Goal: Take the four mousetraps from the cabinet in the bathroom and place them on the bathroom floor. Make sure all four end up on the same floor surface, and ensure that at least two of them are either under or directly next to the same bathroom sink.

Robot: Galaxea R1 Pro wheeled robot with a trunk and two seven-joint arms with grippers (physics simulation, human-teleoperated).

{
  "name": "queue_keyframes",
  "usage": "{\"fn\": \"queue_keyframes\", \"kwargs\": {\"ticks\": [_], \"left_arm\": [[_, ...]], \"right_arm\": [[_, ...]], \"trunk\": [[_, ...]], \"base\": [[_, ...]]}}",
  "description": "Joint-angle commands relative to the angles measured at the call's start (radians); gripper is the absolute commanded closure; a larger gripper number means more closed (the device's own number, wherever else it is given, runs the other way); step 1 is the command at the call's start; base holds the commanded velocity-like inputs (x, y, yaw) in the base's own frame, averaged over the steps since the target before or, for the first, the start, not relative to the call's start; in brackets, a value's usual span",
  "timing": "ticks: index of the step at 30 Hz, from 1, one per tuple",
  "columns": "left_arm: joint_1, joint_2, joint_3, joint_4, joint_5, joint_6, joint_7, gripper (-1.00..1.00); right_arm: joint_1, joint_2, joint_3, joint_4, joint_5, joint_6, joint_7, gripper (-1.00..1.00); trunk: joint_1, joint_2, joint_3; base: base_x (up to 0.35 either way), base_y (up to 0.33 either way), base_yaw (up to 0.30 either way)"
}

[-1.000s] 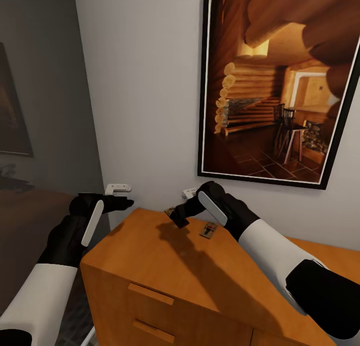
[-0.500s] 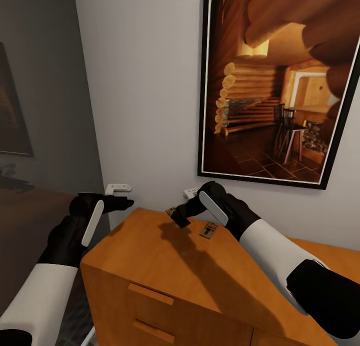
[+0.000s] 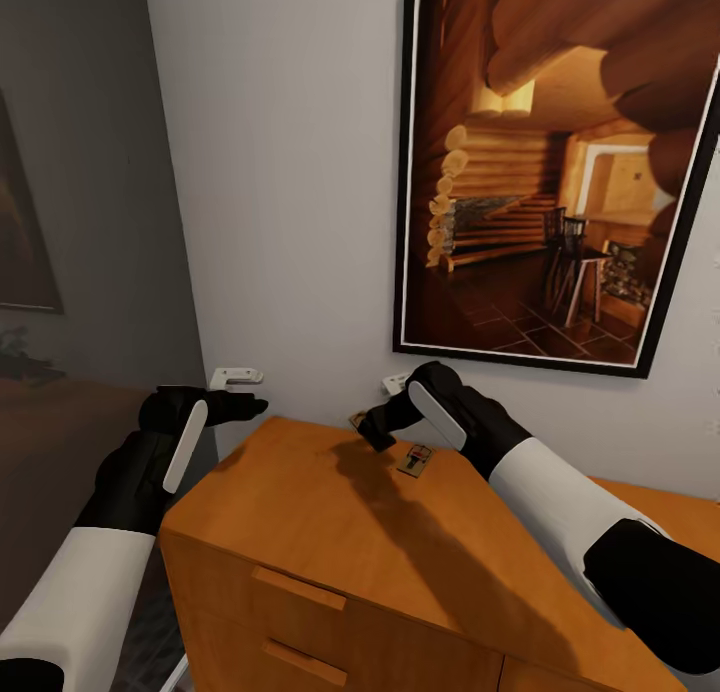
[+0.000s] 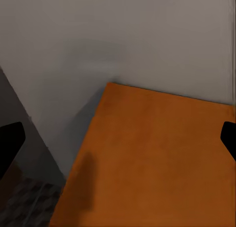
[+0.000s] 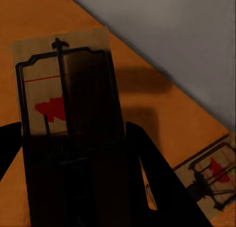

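A mousetrap is lying on the flat top of the orange-brown cabinet (image 3: 330, 512), which is standing against a pale grey wall (image 3: 280, 192). A large black-framed picture (image 3: 545, 172) of a log-cabin room is hanging on that wall above the cabinet, and two small white brackets (image 3: 236, 377) are parts of the robot's own grippers. The cabinet front is showing small tab handles (image 3: 298, 588). To the robot's left the room is falling into a darker grey area, and patterned floor tiles (image 4: 29, 207) are showing beside the cabinet in the left wrist view.

The first mousetrap (image 5: 69, 118) is looking like a flat pale wooden board with a dark wire frame and a red mark; in the right wrist view its long axis is running along the fingers, with the wire end pointing away from the wrist. It is being held by the right gripper near the cabinet's back edge. The second mousetrap (image 3: 415, 460) is lying just beside it, nearer the robot, its long axis running roughly toward the wall.

The right gripper (image 3: 376, 428) is holding the first mousetrap with its fingers (image 5: 147, 173) on either side of the board. The left gripper (image 3: 240, 406) is hovering beside the cabinet's left corner, and its fingers (image 4: 10, 143) are spread wide apart, holding nothing.
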Motion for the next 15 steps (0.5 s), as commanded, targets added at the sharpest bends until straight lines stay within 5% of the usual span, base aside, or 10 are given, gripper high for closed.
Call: {"fn": "queue_keyframes", "kwargs": {"ticks": [1, 15], "left_arm": [[-0.001, 0.001, -0.001, -0.001, 0.003, 0.004, 0.0, -1.0], [-0.001, -0.004, -0.008, 0.037, 0.003, 0.009, -0.011, -1.0]], "right_arm": [[-0.001, -0.004, 0.002, 0.0, -0.01, 0.002, -0.012, 1.0], [-0.001, -0.048, 0.006, -0.001, -0.011, 0.002, -0.025, 1.0]], "trunk": [[0.0, -0.001, -0.001], [0.0, -0.001, -0.001]], "base": [[0.0, 0.0, -0.158], [0.0, 0.0, -0.259]]}}
